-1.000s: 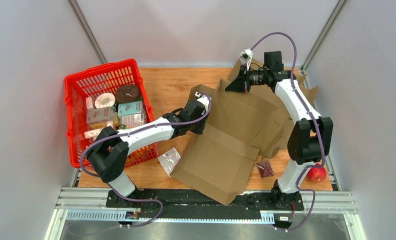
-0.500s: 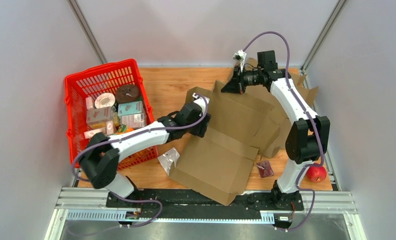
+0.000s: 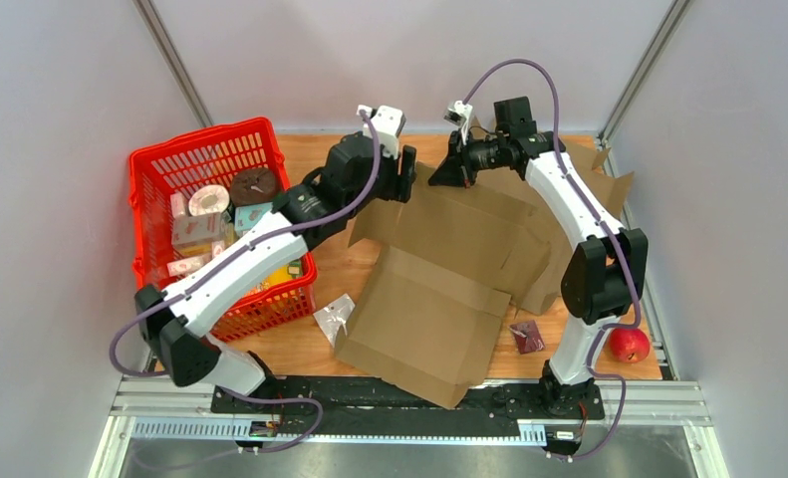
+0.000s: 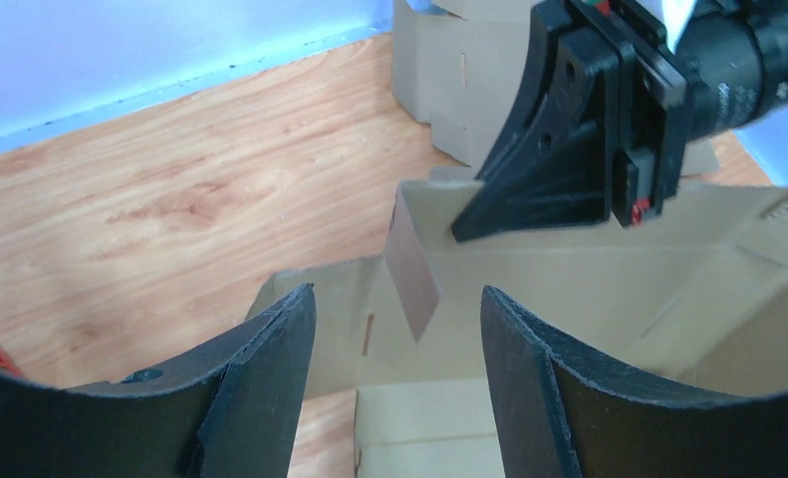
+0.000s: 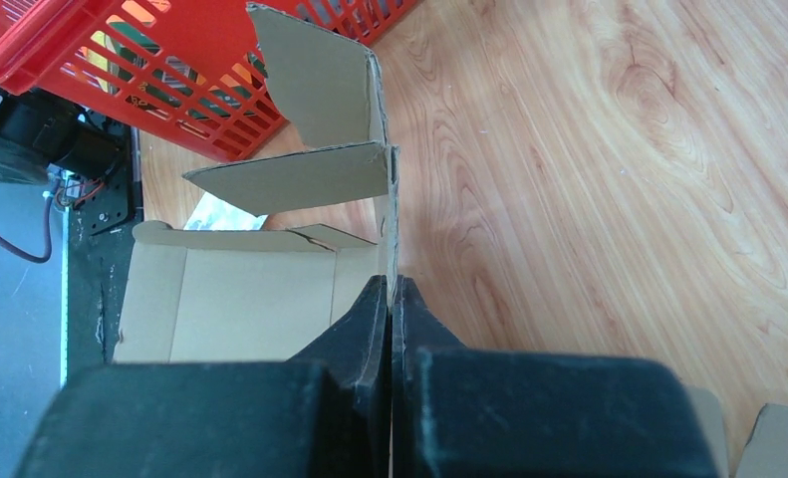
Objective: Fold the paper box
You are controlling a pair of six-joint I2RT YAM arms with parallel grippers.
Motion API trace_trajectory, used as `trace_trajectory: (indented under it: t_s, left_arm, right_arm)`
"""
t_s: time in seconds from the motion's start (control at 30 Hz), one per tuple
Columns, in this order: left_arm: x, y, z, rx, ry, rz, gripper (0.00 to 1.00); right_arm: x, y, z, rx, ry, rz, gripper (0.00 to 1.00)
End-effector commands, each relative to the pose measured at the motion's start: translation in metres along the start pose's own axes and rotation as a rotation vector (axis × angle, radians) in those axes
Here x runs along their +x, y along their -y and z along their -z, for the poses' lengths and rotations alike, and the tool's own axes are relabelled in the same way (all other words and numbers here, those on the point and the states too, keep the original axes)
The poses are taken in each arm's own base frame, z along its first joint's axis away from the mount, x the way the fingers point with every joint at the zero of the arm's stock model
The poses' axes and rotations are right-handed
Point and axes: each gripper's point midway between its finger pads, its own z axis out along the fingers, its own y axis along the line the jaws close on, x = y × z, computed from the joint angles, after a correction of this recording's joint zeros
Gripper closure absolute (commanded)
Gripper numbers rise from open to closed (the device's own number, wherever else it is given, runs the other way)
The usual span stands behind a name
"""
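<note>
The paper box (image 3: 449,269) is brown cardboard, lying opened out on the wooden table with some flaps standing up. My right gripper (image 3: 439,175) is shut on the top edge of its far wall. In the right wrist view the fingers (image 5: 390,291) pinch that thin cardboard edge, and two flaps (image 5: 320,85) stick out beyond them. My left gripper (image 3: 406,177) hovers open just left of the right one, above the box's far left corner. In the left wrist view its jaws (image 4: 399,309) stand wide apart with nothing between them, over the box (image 4: 549,289) and facing the right gripper (image 4: 461,233).
A red basket (image 3: 155,199) full of groceries stands at the left. A clear plastic packet (image 3: 336,317) lies near the box's front left corner. A dark packet (image 3: 527,336) and a red apple (image 3: 629,345) lie at the front right. More cardboard (image 3: 604,179) sits at the back right.
My left gripper has let go of the box's left flap, opened, lifted and swung to the far side beside the right gripper. The right gripper has shifted slightly left with the wall.
</note>
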Motion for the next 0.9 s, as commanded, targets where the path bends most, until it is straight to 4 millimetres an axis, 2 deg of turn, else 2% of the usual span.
trace_trajectory:
  t_s: [0.0,0.03,0.07,0.17,0.27,0.3,0.37,0.4,0.47,0.53,0.57,0.6,0.63,0.67,0.7,0.73,0.77,0.8,0.87]
  left_arm:
    - [0.011,-0.006,-0.026,-0.064,-0.1,-0.082,0.31]
    - [0.014,-0.007,-0.028,-0.069,-0.123,-0.099,0.33]
    - [0.009,-0.008,-0.03,-0.084,-0.114,-0.105,0.33]
    - [0.017,-0.011,-0.04,-0.107,-0.147,-0.134,0.35]
    - [0.021,-0.015,-0.047,-0.132,-0.158,-0.165,0.43]
    - [0.025,-0.017,-0.051,-0.144,-0.169,-0.178,0.52]
    - [0.026,-0.028,-0.051,-0.203,-0.174,-0.207,0.63]
    - [0.026,-0.031,-0.051,-0.218,-0.172,-0.215,0.75]
    - [0.031,-0.036,-0.054,-0.245,-0.166,-0.231,0.86]
    - [0.031,-0.038,-0.052,-0.253,-0.156,-0.232,1.0]
    - [0.036,-0.042,-0.052,-0.271,-0.161,-0.227,1.0]
    - [0.034,-0.042,-0.048,-0.271,-0.152,-0.22,1.0]
    - [0.031,-0.042,-0.047,-0.269,-0.137,-0.214,1.0]
    - [0.039,-0.043,-0.045,-0.268,-0.146,-0.214,1.0]
    - [0.034,-0.045,-0.038,-0.269,-0.12,-0.2,1.0]
    - [0.041,-0.046,-0.039,-0.267,-0.111,-0.192,1.0]
    - [0.042,-0.045,-0.038,-0.263,-0.099,-0.175,1.0]
    - [0.039,-0.045,-0.033,-0.254,-0.079,-0.159,1.0]
    - [0.045,-0.042,-0.033,-0.239,-0.068,-0.124,1.0]
  right_arm:
    - [-0.018,-0.001,0.0,0.006,0.016,0.07,1.0]
    - [-0.018,-0.002,0.0,0.006,0.016,0.07,1.0]
    - [-0.019,-0.002,0.0,0.006,0.017,0.071,1.0]
    - [-0.02,-0.003,-0.001,0.006,0.016,0.072,1.0]
    - [-0.02,-0.002,-0.002,0.01,0.012,0.069,1.0]
    - [-0.02,-0.003,-0.002,0.01,0.011,0.068,1.0]
    - [-0.02,-0.003,-0.003,0.019,0.007,0.064,1.0]
    - [-0.018,0.001,-0.004,0.043,-0.006,0.061,1.0]
    - [-0.018,0.008,-0.004,0.108,-0.025,0.049,1.0]
    - [-0.016,0.032,0.001,0.313,-0.062,-0.019,0.69]
    - [-0.021,0.045,0.007,0.426,-0.06,-0.051,0.57]
    - [-0.015,0.068,0.025,0.681,-0.086,-0.161,0.45]
    - [-0.015,0.074,0.039,0.807,-0.092,-0.211,0.39]
    - [-0.018,0.074,0.055,0.917,-0.07,-0.289,0.33]
    - [-0.015,0.072,0.079,1.071,-0.034,-0.432,0.19]
    - [-0.017,0.066,0.086,1.101,0.007,-0.5,0.12]
    - [-0.03,0.049,0.1,1.108,0.08,-0.535,0.02]
    - [-0.022,0.042,0.098,1.093,0.092,-0.573,0.0]
    - [-0.029,0.025,0.11,1.103,0.183,-0.657,0.0]
